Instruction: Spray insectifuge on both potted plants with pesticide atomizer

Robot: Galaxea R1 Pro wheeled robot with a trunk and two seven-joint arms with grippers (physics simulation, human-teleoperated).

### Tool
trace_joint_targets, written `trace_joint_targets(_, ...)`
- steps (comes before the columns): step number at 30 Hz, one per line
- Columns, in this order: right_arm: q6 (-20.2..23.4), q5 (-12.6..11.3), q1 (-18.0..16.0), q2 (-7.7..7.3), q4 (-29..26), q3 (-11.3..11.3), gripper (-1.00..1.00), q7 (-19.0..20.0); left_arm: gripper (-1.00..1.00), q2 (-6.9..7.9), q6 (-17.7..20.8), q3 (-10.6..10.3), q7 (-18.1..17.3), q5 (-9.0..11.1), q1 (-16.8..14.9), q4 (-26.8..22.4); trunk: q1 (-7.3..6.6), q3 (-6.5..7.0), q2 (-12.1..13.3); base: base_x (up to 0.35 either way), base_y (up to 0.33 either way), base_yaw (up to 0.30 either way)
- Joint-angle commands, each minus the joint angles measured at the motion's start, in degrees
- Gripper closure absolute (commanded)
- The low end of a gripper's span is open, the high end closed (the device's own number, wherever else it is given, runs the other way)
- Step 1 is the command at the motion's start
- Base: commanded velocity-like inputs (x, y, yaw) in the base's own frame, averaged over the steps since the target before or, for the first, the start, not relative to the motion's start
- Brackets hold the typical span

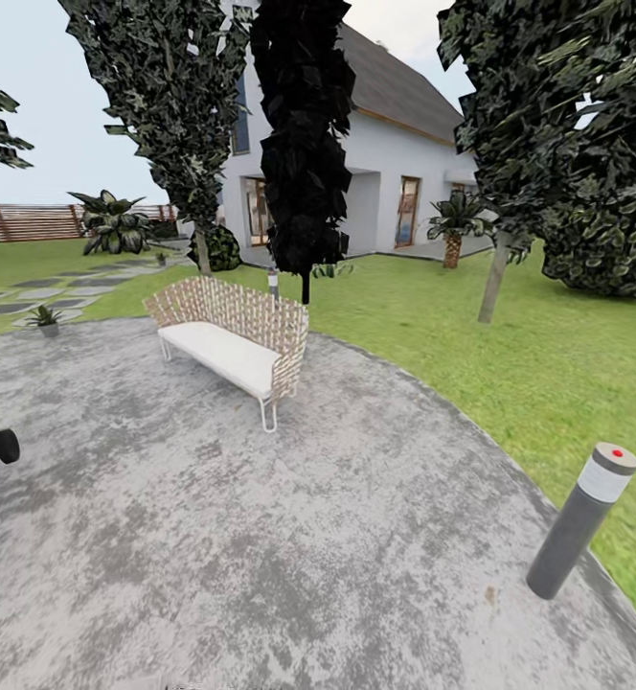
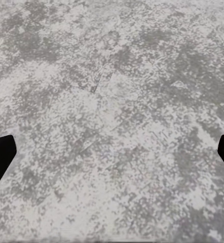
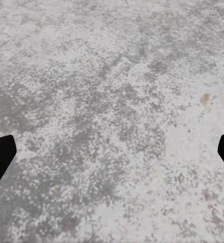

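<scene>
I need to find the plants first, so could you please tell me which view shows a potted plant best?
The head view: a small potted plant sits at the patio's far left edge, by the stepping stones. Both wrist views look down at bare grey paving, between open hand tips.

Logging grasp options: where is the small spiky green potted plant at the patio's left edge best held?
Probably by its small grey pot, coming in low from the side: the pointed leaves fan out above it, blocking a grip from the top.

Wicker bench on patio, grey bollard lamp at edge, house behind, perhaps white
</scene>
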Motion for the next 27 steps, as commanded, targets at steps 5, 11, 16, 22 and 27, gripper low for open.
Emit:
trace_joint_targets(5, -0.16, 0.04, -0.03, -0.01, 0.01, 0.03, -1.0, -0.16, -1.0, 0.0, -0.2, -0.03, 0.14, 0.02, -0.05, 0.07, 0.0, -0.06, -0.03, 0.0, 0.0, 0.279)
trace_joint_targets(11, -0.16, 0.08, -0.05, -0.01, 0.01, 0.03, -1.0, -0.16, -1.0, 0.0, -0.2, -0.03, 0.15, -0.01, -0.05, 0.07, 0.0, -0.06, -0.03, 0.0, 0.0, 0.279)
trace_joint_targets(16, -0.16, 0.08, -0.05, -0.01, -0.07, 0.08, -1.0, -0.16, -1.0, 0.0, -0.2, -0.03, 0.15, 0.09, -0.05, 0.07, 0.22, -0.32, -0.43, 0.0, 0.0, 0.279)
trace_joint_targets(22, -0.16, 0.12, -0.02, -0.01, 0.03, 0.11, -1.0, -0.12, -1.0, 0.0, -0.2, -0.03, 0.15, 0.13, -0.05, 0.07, 1.53, -1.48, -2.84, 0.0, 0.0, 0.279)
trace_joint_targets(27, -0.16, 0.24, -0.04, -0.02, 0.13, 0.22, -1.0, -0.08, -1.0, -0.08, -0.2, -0.03, 0.15, 0.02, -0.05, 0.07, 2.63, -2.44, -4.84, 0.0, 0.0, 0.279)
